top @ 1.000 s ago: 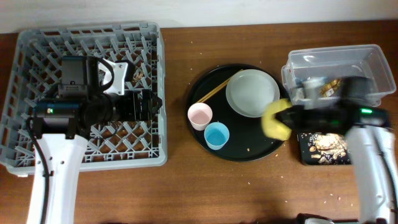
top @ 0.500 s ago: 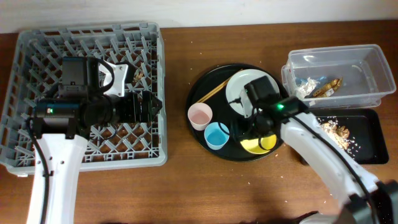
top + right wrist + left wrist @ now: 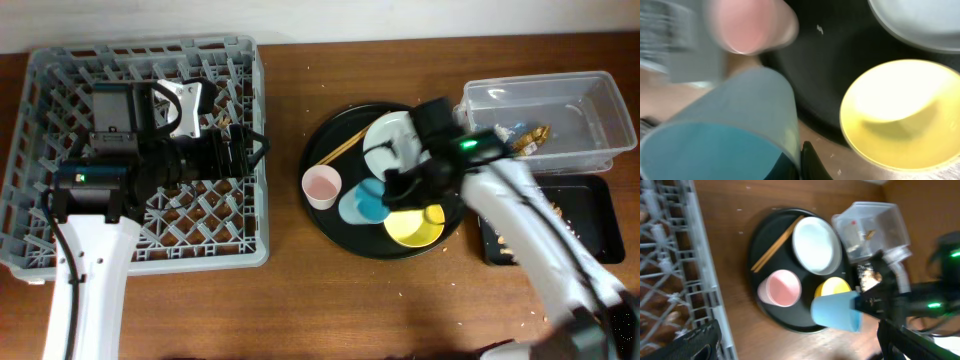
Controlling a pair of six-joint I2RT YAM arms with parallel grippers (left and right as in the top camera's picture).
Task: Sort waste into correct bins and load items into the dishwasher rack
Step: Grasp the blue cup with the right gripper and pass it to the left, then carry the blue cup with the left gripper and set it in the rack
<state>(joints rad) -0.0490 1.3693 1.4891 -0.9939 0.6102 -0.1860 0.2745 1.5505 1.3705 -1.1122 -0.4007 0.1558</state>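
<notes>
My right gripper (image 3: 388, 190) is shut on the rim of the small blue cup (image 3: 362, 201) and holds it tilted above the round tray; the cup also shows in the right wrist view (image 3: 725, 130) and the left wrist view (image 3: 836, 311). The yellow bowl (image 3: 416, 226), pink cup (image 3: 321, 185), grey plate (image 3: 385, 145) and chopsticks (image 3: 340, 147) lie on the round black tray (image 3: 330, 225). My left gripper (image 3: 247, 155) is open and empty over the dishwasher rack (image 3: 60, 75). The brown-gold wrapper (image 3: 536, 135) lies in the clear tub (image 3: 560, 100). Food scraps (image 3: 556, 206) lie in the shallow black tray (image 3: 590, 225).
Crumbs are scattered on the wooden table around the round tray. The right arm stretches across the black tray and the round tray's right side. The rack's right edge (image 3: 707, 275) stands beside the round tray in the left wrist view.
The right gripper carried the yellow bowl from the bins to the round tray, left it there, and now holds the blue cup lifted and tilted. The left gripper shifted slightly up and right.
</notes>
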